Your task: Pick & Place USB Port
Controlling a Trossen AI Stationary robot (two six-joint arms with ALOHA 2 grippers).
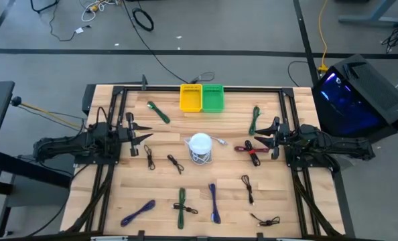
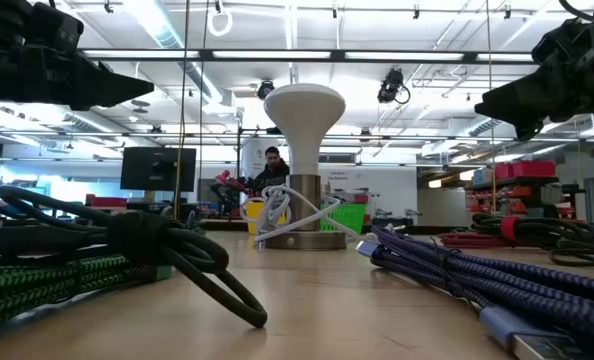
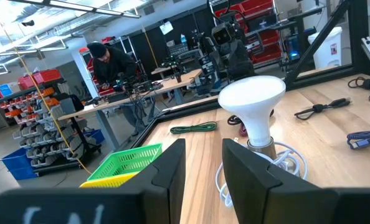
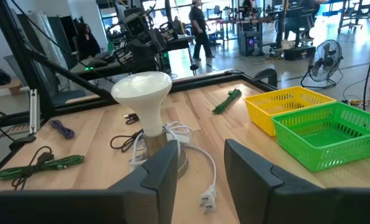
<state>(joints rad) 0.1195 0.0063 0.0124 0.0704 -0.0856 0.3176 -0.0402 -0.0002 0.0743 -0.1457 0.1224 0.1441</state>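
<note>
Several bundled USB cables lie flat on the wooden table: a red one (image 1: 249,152), green ones (image 1: 159,112) (image 1: 254,119) (image 1: 181,206), black ones (image 1: 149,157) (image 1: 247,187), a blue one (image 1: 214,203) and a purple one (image 1: 139,211). A yellow basket (image 1: 191,98) and a green basket (image 1: 213,98) stand at the far edge. My left gripper (image 1: 144,133) hovers open over the table's left side, pointing at the middle. My right gripper (image 1: 260,136) hovers open over the right side, high above the table. Neither holds anything.
A white lamp (image 1: 200,147) with a white cord (image 4: 197,158) stands at the table's middle, between both grippers. A dark metal frame (image 1: 199,88) borders the table. People work at benches in the room behind (image 3: 110,62).
</note>
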